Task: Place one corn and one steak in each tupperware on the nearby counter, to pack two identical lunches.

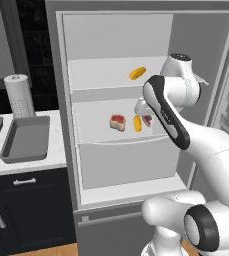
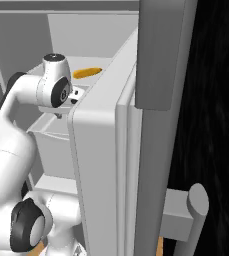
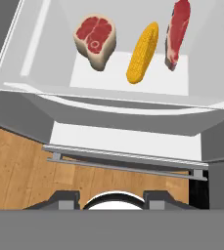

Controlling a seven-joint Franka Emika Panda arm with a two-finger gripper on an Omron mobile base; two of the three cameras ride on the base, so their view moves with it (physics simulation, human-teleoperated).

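- Corn [image 3: 143,52] lay on the fridge shelf [image 3: 128,80] ahead of the jaws, between 2 steaks: the left steak [image 3: 96,40] flat, the right steak [image 3: 177,32] standing on edge.
- A second corn [image 1: 137,73] sat on the shelf above.
- Both tupperware trays [image 1: 27,138] waited on the counter [image 1: 36,167], well apart from the jaws.
- Judged best: descend straight over 1 item, span its narrow width, avoid nudging neighbours.
- Gripper [image 3: 111,197] fingertips stood somewhat apart, with nothing visible between them; how far open I cannot tell.

Corn [image 3: 143,52] lies between two steaks [image 3: 96,41] on fridge shelf [image 3: 128,80].
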